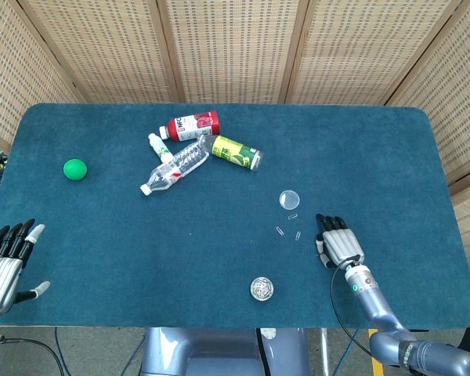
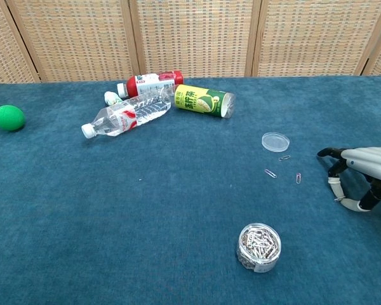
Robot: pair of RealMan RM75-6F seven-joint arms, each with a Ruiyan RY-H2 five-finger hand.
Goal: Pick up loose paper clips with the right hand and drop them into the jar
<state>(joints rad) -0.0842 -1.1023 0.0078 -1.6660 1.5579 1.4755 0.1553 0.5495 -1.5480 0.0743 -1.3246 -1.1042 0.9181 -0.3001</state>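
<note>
My right hand point(image 1: 338, 241) rests low on the blue cloth at the right, index finger and thumb curled together. In the chest view this right hand point(image 2: 360, 173) has one fingertip and the thumb tip on either side of a small paper clip point(image 2: 336, 199) that lies on the cloth. Three more clips point(image 2: 284, 157) point(image 2: 270, 173) point(image 2: 298, 178) lie just left of the hand. The round jar point(image 2: 259, 246), open and full of clips, stands near the front edge; in the head view the jar point(image 1: 262, 288) is left of and nearer than the hand. My left hand point(image 1: 4, 257) stays open at the front left corner.
The jar's clear lid point(image 1: 290, 199) lies flat beyond the loose clips. At the back left lie a red bottle point(image 1: 193, 124), a clear water bottle point(image 1: 175, 165), a yellow-green can point(image 1: 236, 152) and a small white bottle point(image 1: 159, 146). A green ball point(image 1: 75, 168) sits far left.
</note>
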